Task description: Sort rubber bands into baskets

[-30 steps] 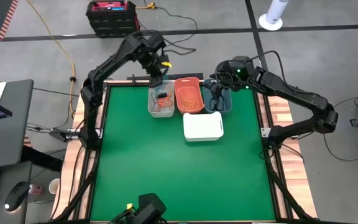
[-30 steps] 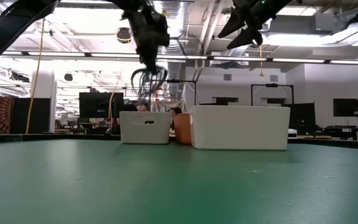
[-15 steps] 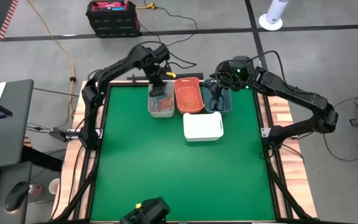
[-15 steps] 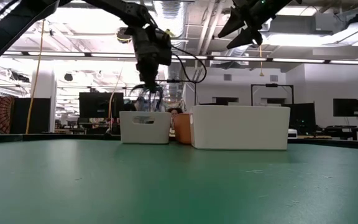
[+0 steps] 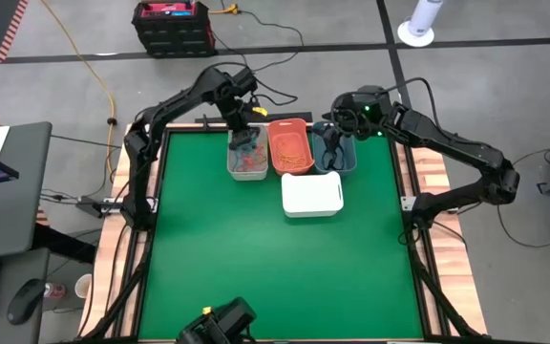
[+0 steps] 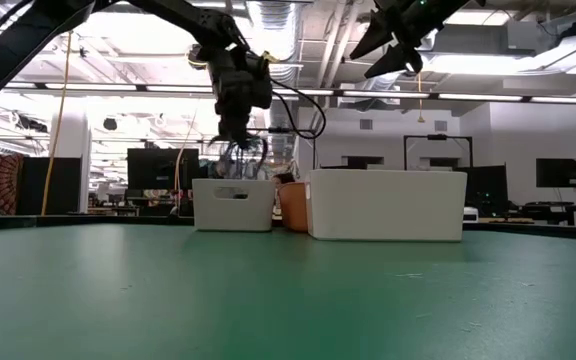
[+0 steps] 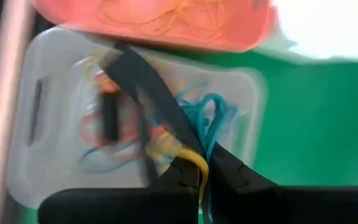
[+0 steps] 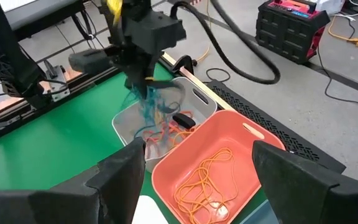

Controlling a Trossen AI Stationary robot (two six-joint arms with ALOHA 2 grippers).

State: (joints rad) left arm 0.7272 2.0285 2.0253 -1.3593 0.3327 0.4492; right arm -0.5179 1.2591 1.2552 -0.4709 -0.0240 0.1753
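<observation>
My left gripper (image 5: 244, 134) hangs over the light grey basket (image 5: 248, 161), shut on a bunch of rubber bands (image 7: 211, 121) in yellow, teal and black. More bands, red, orange and teal, lie in that basket (image 8: 166, 130). Beside it stand the coral-orange basket (image 5: 290, 145) with yellow-orange bands and the slate-blue basket (image 5: 337, 158). The white basket (image 5: 311, 193) stands nearer. My right gripper (image 5: 330, 143) is open, high above the slate-blue basket, with nothing between its fingers. My left gripper pinches the bunch of bands by their upper loops (image 7: 192, 160) between its two fingertips. The fingers come from above, slanting steeply down. The bands hang slack below the fingers (image 8: 148, 106), their lower loops down at the grey basket's rim (image 6: 236, 172).
The four baskets crowd the far middle of the green table (image 5: 275, 268); the wide near part holds nothing else. In the low view the white basket (image 6: 386, 205) hides the slate-blue one. A black frame runs around the table.
My left gripper has gone down toward the light grey basket, still shut on the bunch of bands, and has rolled a little. The bands hung clear above the basket before; now their lower loops reach its rim.
</observation>
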